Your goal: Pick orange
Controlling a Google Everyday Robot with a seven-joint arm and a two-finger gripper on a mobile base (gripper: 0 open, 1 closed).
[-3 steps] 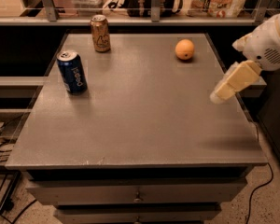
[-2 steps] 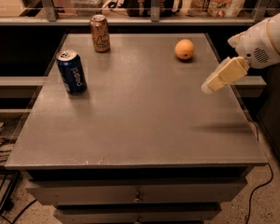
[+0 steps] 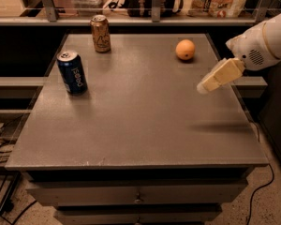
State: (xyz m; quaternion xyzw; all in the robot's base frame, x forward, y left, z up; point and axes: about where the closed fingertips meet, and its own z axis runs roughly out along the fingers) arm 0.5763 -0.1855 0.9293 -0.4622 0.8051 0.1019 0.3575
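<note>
The orange (image 3: 185,49) is a small round fruit standing on the grey table top (image 3: 136,111) at the far right. My gripper (image 3: 207,86) comes in from the right on a white arm, its cream-coloured fingers pointing down-left. It hangs above the table, to the right of the orange and nearer the camera, apart from it and holding nothing.
A gold-brown can (image 3: 100,33) stands upright at the far left-centre. A blue Pepsi can (image 3: 72,72) stands upright at the left. A shelf with bags and clutter runs behind the table. Drawers sit under the table top. Cables lie on the floor at both sides.
My gripper has moved left and away from the camera, closer to the orange. The orange and both cans have not moved.
</note>
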